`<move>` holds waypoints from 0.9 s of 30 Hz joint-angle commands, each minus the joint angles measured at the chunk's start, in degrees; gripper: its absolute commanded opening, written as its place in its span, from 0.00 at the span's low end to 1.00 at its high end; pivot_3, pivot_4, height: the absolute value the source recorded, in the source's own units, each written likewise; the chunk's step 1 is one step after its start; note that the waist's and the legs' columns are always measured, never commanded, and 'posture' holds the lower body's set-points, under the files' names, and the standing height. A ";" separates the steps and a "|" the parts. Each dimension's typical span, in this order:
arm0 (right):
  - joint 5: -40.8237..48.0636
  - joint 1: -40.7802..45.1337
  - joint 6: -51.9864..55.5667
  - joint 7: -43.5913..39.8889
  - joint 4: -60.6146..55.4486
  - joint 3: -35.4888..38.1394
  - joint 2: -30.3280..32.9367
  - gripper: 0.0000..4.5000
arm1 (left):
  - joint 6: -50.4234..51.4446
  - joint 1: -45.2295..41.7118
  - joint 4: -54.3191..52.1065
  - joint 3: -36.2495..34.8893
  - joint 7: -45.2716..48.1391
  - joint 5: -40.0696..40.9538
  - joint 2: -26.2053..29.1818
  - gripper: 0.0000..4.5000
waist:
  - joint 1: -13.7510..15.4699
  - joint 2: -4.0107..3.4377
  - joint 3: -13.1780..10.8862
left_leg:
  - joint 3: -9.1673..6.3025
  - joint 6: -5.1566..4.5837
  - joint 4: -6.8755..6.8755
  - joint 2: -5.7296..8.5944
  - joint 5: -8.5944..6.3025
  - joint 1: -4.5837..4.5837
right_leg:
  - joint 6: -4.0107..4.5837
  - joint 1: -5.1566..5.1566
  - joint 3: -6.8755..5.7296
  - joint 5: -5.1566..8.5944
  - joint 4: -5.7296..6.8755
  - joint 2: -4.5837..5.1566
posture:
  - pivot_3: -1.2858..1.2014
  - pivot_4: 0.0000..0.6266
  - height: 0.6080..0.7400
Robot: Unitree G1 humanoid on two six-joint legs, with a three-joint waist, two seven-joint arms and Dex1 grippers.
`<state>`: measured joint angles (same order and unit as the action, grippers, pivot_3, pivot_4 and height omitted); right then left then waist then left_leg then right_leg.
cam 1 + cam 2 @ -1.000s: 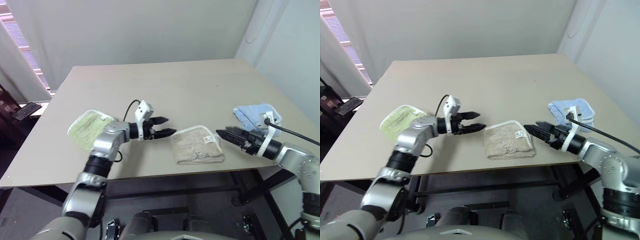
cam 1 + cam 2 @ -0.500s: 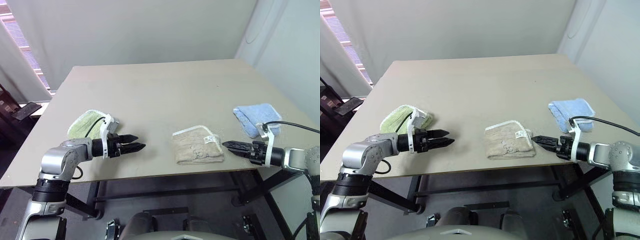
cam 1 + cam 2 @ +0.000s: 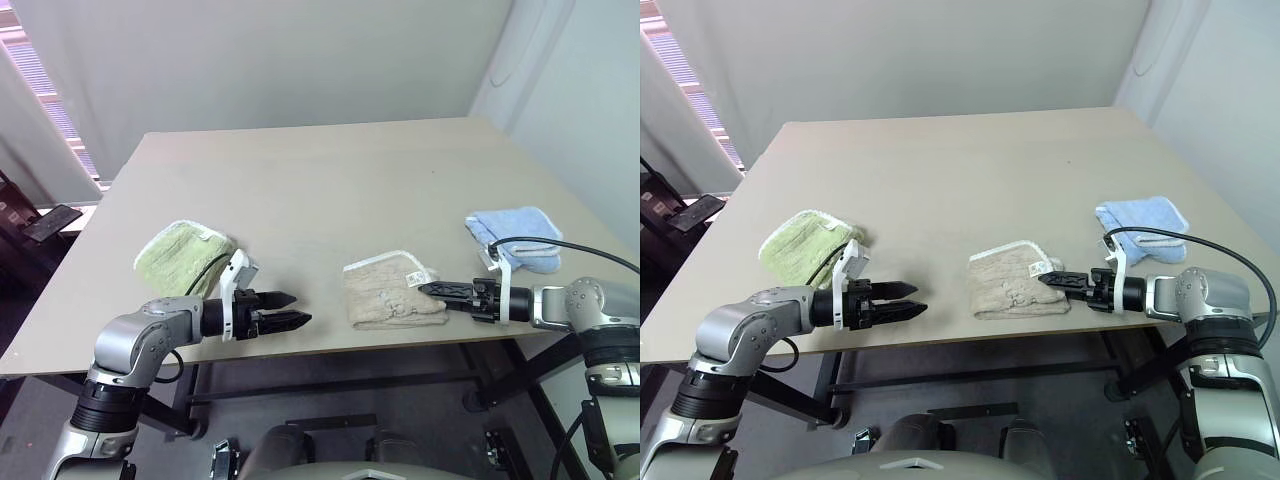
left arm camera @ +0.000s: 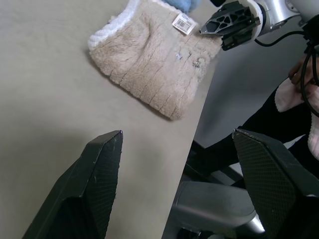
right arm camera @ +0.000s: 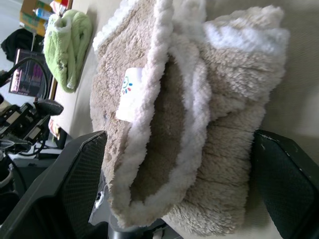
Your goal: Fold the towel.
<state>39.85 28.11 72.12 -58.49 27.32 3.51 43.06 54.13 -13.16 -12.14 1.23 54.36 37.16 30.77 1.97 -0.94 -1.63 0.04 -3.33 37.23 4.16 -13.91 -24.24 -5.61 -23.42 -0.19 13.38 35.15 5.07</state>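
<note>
Just ahead of the right gripper, whose spread fingers hold nothing, lies the folded beige towel near the table's front edge; the left gripper, parted and empty, points toward it from well apart.

The room was evenly and softly lit, daylight coming from the blinds at the left. The table showed no glare and only faint shadows. Close up, the black fingers were about as sharp as the towel.
</note>
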 commanded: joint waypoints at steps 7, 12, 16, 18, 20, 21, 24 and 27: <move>-1.42 2.44 2.25 -5.16 1.15 -6.08 -4.02 1.00 | -0.45 -1.17 -1.96 1.79 0.75 1.46 0.49 0.82 | -1.50 0.03 0.03 | 0.00 0.01 -0.05 0.00 0.00 0.04 | 0.00 0.01 0.00 0.00 0.00 -0.02 | 0.52 0.00 0.97; -3.19 5.02 1.82 -5.89 5.41 -6.44 -5.84 1.00 | -1.24 -1.06 -2.03 2.95 0.46 0.90 0.68 0.82 | -2.48 0.07 0.05 | -0.01 0.01 -0.07 0.00 0.00 0.12 | 0.00 0.01 0.01 0.00 0.00 -0.03 | 0.52 0.00 0.97; -5.02 6.17 0.57 -5.95 8.80 -6.26 -7.08 0.79 | -1.69 -0.69 -2.54 3.33 0.11 0.58 0.98 0.83 | -2.93 0.07 0.05 | -0.01 0.01 -0.12 0.00 0.00 0.26 | 0.00 0.09 0.00 0.00 0.02 -0.03 | 0.52 0.00 0.97; -5.59 6.85 0.25 -5.86 10.70 -5.43 -7.61 0.63 | -1.65 -0.73 -2.34 3.24 -0.27 0.71 1.05 0.83 | -2.92 0.07 0.05 | -0.01 0.01 -0.15 0.00 0.00 0.29 | 0.00 0.08 0.00 0.00 0.02 -0.03 | 0.52 0.00 0.97; -6.01 7.28 0.17 -6.02 11.72 -5.14 -7.98 0.46 | -1.43 -0.88 -2.31 3.07 -0.48 1.03 1.18 0.83 | -2.93 0.06 0.05 | -0.01 0.02 -0.16 0.00 0.00 0.30 | 0.00 0.04 0.01 0.00 0.03 -0.04 | 0.52 0.00 0.97; -6.29 7.15 0.13 -6.23 11.58 -5.42 -8.14 0.37 | -1.37 -0.98 -2.27 3.06 -0.51 1.14 1.24 0.83 | -2.93 0.06 0.05 | -0.01 0.02 -0.16 0.00 0.00 0.30 | 0.00 0.03 0.01 0.00 0.03 -0.04 | 0.52 0.00 0.97; -6.66 6.98 -0.10 -6.15 11.79 -4.97 -8.80 0.15 | -1.61 -1.12 -1.89 3.37 -0.41 1.01 1.45 0.83 | -3.05 0.31 0.20 | -0.02 0.03 -0.17 0.00 0.00 0.39 | 0.00 0.08 0.01 0.00 0.03 -0.05 | 0.52 0.00 0.97; -4.98 5.89 1.34 -6.18 8.79 -3.09 -8.87 0.00 | -1.62 -1.40 -1.54 3.41 -0.53 1.07 1.29 0.83 | -3.11 0.39 0.23 | -0.01 0.03 -0.17 0.00 0.00 0.62 | 0.04 0.36 0.03 -0.03 0.00 -0.04 | 0.52 0.00 0.97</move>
<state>33.81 34.73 72.44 -64.84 38.01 -0.16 35.38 53.16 -13.46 -12.40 5.21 53.82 37.76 31.73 -1.14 -0.55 -1.40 0.02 -3.30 37.06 4.17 -13.91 -23.61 -5.56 -23.03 -0.16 13.34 35.14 5.03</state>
